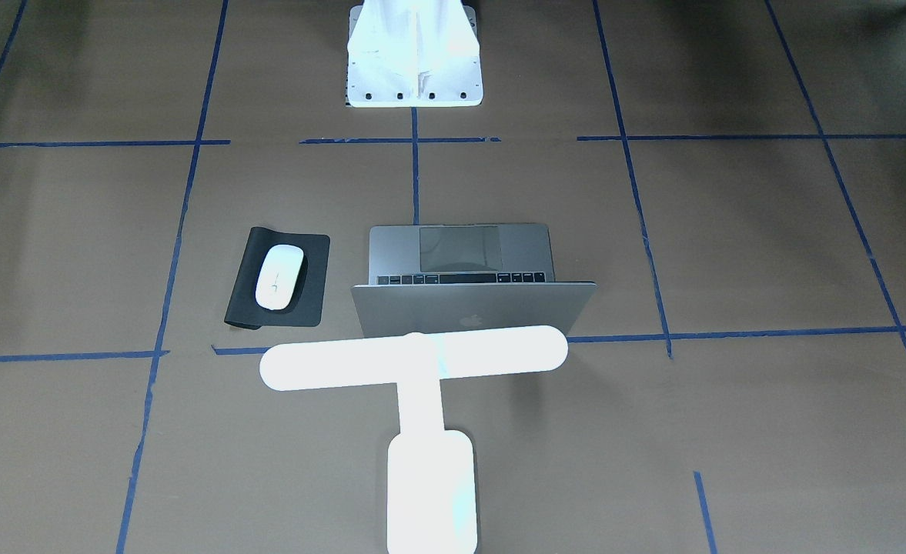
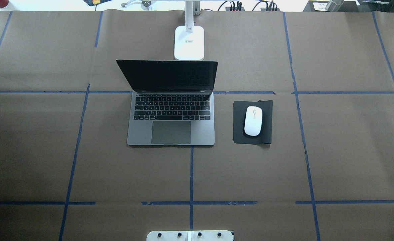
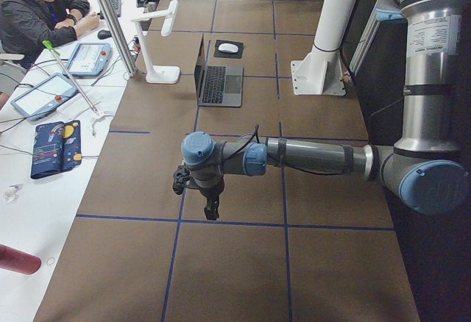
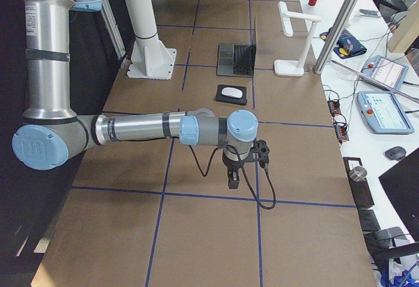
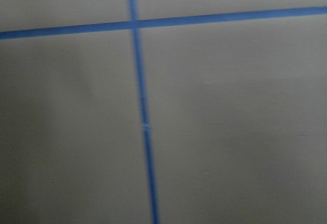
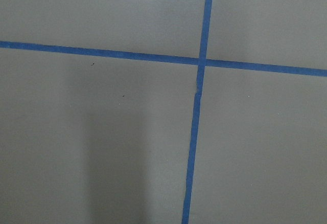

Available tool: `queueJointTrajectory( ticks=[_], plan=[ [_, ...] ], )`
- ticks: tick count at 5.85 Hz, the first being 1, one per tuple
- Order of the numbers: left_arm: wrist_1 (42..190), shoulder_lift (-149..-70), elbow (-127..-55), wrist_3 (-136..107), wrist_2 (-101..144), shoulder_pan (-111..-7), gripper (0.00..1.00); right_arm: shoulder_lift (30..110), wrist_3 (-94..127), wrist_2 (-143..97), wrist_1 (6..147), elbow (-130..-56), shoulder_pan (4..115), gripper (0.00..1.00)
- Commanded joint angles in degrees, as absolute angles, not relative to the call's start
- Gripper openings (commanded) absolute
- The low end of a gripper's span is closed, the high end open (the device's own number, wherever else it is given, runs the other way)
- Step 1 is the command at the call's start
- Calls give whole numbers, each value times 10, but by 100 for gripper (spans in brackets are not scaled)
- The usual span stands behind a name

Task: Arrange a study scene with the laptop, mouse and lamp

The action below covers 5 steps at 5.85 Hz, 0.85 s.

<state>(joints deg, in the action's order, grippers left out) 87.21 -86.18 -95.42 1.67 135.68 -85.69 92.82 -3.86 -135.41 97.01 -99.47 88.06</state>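
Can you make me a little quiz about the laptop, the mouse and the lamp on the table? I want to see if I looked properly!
1. True or false: the laptop has its lid shut.
2. Pick one. What is the mouse lying on? A) the laptop's keys B) a black mat C) a red book
3. Short answer: which thing stands beyond the laptop's screen, farther from the robot than the laptop?

Key
1. False: the lid is up and the keys show.
2. B.
3. The lamp.
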Motion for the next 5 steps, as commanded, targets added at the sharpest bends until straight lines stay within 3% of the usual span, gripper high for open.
queueJointTrajectory(
  ticks=[1,5],
  plan=[
    [882,-862,-935,47,1405,-890,100,927,-39,-1353,963,-990,882,100],
    [882,-862,-940,44,1392,-923,100,928,-40,-1353,962,-975,910,100]
  ],
)
